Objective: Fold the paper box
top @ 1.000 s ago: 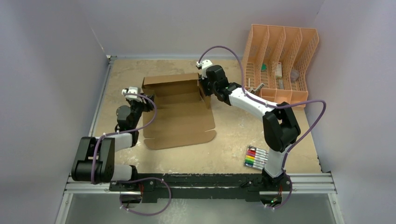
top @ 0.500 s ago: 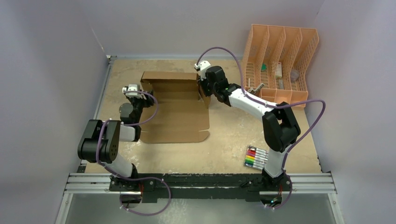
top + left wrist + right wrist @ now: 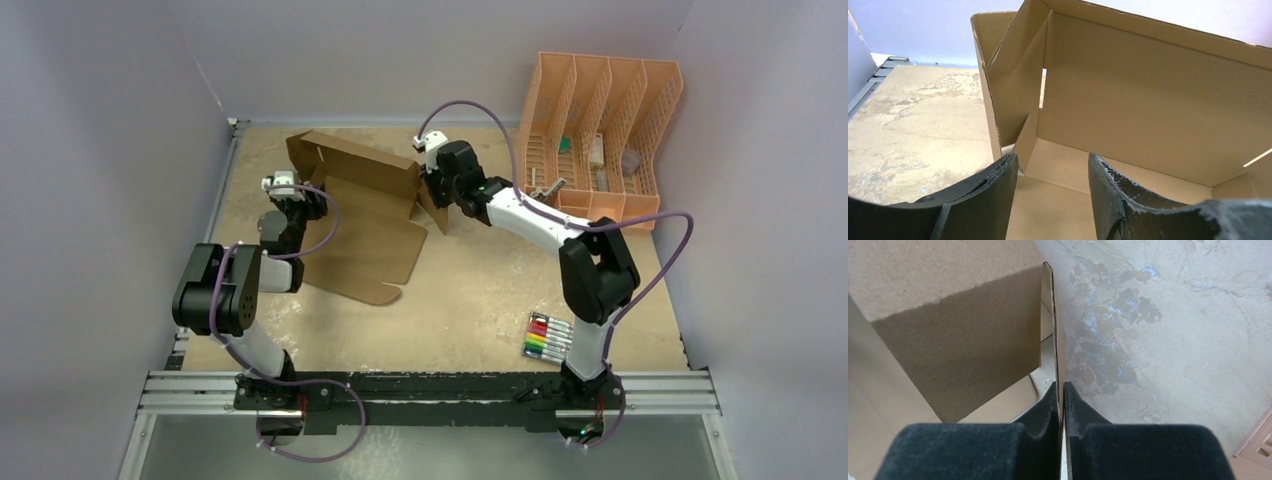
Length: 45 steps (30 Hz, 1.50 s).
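Note:
The paper box [image 3: 365,235] is a brown corrugated sheet, partly folded, lying skewed on the table's left half with its back wall and side flaps raised. My right gripper [image 3: 431,193] is at the box's right end. In the right wrist view it [image 3: 1058,388] is shut on the thin edge of an upright side flap [image 3: 1054,325]. My left gripper [image 3: 303,203] sits at the box's left end. In the left wrist view it [image 3: 1052,167] is open above the box's floor [image 3: 1068,165], with nothing between the fingers. The left corner flap [image 3: 1013,95] and back wall [image 3: 1148,100] stand just ahead.
A peach slotted organizer [image 3: 600,130] holding small items stands at the back right. A pack of coloured markers [image 3: 548,337] lies near the right arm's base. Walls enclose the table on three sides, and a metal rail [image 3: 430,392] runs along the near edge.
The box has swung round, its near flap sliding left and its back wall now slanted. The left arm has moved slightly toward the back. The right gripper stays on the flap.

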Available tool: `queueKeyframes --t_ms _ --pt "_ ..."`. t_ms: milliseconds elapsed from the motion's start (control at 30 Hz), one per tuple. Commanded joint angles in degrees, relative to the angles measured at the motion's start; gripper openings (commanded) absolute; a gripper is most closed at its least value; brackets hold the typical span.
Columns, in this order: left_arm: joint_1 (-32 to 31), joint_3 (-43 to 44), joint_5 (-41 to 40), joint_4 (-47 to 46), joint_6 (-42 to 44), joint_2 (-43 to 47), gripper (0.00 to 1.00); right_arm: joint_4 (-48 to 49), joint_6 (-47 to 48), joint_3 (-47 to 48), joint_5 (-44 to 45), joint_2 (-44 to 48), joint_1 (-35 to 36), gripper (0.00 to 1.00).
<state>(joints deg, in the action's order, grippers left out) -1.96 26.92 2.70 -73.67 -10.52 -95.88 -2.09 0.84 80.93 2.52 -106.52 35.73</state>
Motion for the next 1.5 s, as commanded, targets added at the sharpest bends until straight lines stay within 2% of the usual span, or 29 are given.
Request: queueKeyframes --t_ms 0,100,300,400,533,667,800,967,1033,1167,1300,1467 --pt "-0.10 1.72 -0.73 -3.96 -1.41 0.59 0.54 -3.96 -3.04 3.48 1.68 -1.54 0.38 0.08" --pt "0.85 1.30 1.01 -0.52 -2.90 4.12 0.55 -4.47 -2.82 3.58 4.08 -1.31 0.04 0.08" --pt "6.02 6.91 9.64 19.42 -4.30 12.36 0.57 -6.62 -1.22 3.85 3.81 -0.65 -2.76 0.07" --pt "8.42 8.27 14.08 21.23 -6.38 15.35 0.58 -7.33 1.53 3.88 3.45 -0.23 -3.51 0.07" --pt "10.69 13.34 13.81 26.05 -10.69 17.36 0.59 -7.67 5.41 3.63 3.46 0.25 -3.90 0.08" --pt "11.16 21.44 7.44 33.07 -14.41 14.70 0.59 -7.06 9.51 2.60 3.52 1.18 -3.89 0.08" --pt "11.18 29.28 6.42 35.36 -18.03 9.06 0.60 -4.57 14.34 -1.16 1.43 3.54 -4.40 0.08" --pt "11.13 37.41 8.78 40.51 -17.42 2.78 0.60 -6.27 18.47 -3.33 -5.47 6.01 -8.04 0.09" --pt "11.18 38.82 8.75 41.07 -16.95 1.25 0.60 -6.39 19.44 -4.37 -7.67 7.35 -9.69 0.15" --pt "11.14 43.08 10.37 41.30 -16.13 -3.50 0.60 -7.32 22.23 -4.72 -8.16 9.39 -11.09 0.35" --pt "11.06 46.26 13.90 40.95 -17.43 -7.45 0.58 -11.86 23.79 -1.00 -8.63 11.04 -11.46 0.53" --pt "11.04 45.25 14.45 39.67 -17.09 -8.02 0.58 -19.13 24.23 4.72 -8.97 13.53 -11.46 0.63"
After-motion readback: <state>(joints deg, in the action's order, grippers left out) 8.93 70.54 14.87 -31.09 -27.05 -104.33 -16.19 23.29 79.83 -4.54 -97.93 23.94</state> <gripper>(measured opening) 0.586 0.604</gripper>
